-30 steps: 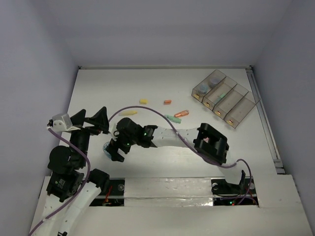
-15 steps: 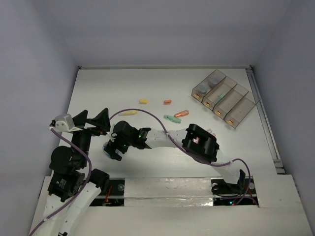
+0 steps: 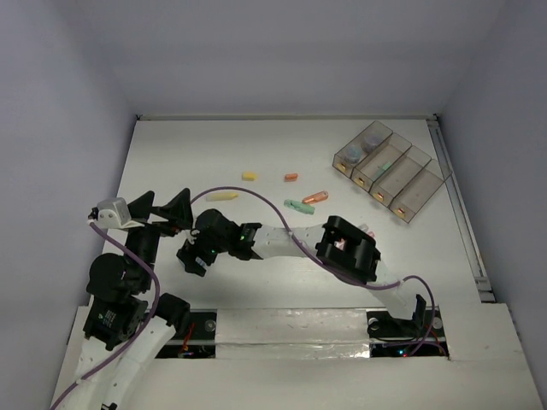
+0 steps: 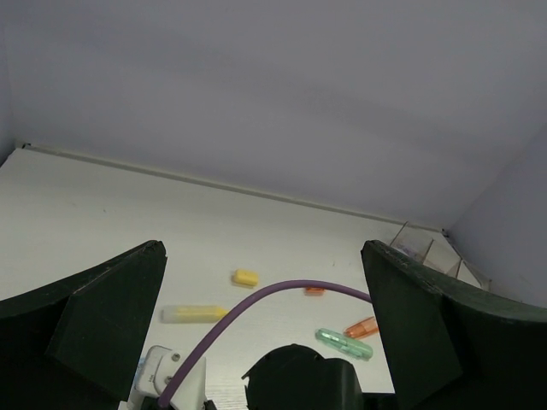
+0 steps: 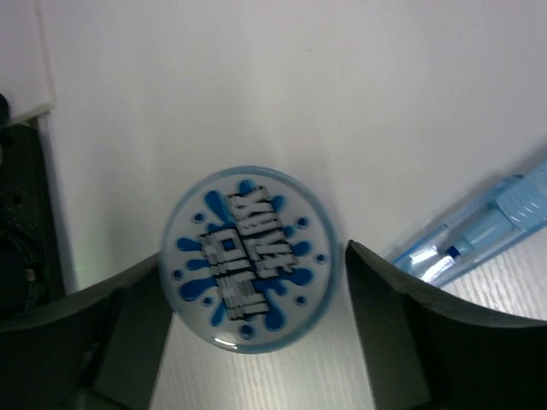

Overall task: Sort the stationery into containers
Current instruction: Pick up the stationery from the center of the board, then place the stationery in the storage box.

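A: Right gripper (image 3: 190,257), jaw state?
B: Jaws apart, straddling a round blue-splash roll (image 5: 248,258) lying flat on the table (image 3: 214,145), near-left. A sliver of gap shows on one side. A light-blue stick (image 5: 479,229) lies just beside it.
A: Left gripper (image 3: 160,208)?
B: Jaws spread wide, nothing between them, close by on the left.
A: Remaining pieces?
B: Yellow stick (image 3: 222,196), green stick (image 3: 299,206) and orange stick (image 3: 315,197) lie mid-table; containers (image 3: 420,184) stand far right, well apart from the roll

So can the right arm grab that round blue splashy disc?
Probably yes: the right tool stands open, straddling the round blue-and-white splash-print disc, with nothing in between to block it.
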Controlling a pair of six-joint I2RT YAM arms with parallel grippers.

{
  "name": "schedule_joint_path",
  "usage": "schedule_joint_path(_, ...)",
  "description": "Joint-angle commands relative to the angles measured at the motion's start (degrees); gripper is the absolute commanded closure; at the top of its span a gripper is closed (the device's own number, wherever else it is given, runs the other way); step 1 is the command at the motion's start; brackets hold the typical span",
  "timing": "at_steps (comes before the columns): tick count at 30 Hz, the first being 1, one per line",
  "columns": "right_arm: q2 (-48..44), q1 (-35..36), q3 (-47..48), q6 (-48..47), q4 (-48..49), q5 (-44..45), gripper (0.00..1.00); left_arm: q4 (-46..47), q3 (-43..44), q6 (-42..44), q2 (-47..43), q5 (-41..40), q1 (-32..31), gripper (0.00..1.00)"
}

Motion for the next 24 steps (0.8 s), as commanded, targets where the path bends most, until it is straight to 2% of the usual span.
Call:
schedule_joint_path(1,-1.1,1.1,0.3,1.4,7.2,0.3,0.23,3.1,-0.3,0.0,1.1,1.2,0.2,0.01)
schedule_joint_path(3,-1.6,1.1,-0.4,1.9,8.0,0.6,0.35,3.1,-0.3,0.0,1.1,1.4,0.7,0.01)
schedule_joint_path(4,-1.9,1.1,-0.6,2.4,8.6,0.6,0.46,3.0,-0.2,0.0,1.1,1.5,0.7,0.01)
schedule_joint_path(8,-6.1,1.1,-4.0,4.3,12.6,0.6,0.59,2.9,-0.3,-0.1,1.1,1.7,0.7,0.01)
schedule_joint_path(13,-18.0,1.1,-12.1,5.7,18.8,7.6,0.65,3.0,-0.3,-0.1,1.0,1.8,0.7,0.01)
schedule_joint_path(17,-28.0,-2.6,-20.8,7.3,23.5,12.2,0.68,2.9,-0.3,-0.2,0.6,2.2,0.7,0.01)
schedule_joint_path(21,-38.0,-10.6,-30.1,9.5,24.7,20.4,0.72,2.8,-0.5,-0.4,0.3,3.0,0.7,0.01)
schedule_joint_path(24,-45.7,-20.4,-37.1,11.5,22.8,26.4,0.73,2.8,-0.4,-0.5,0.3,4.3,0.7,0.01)
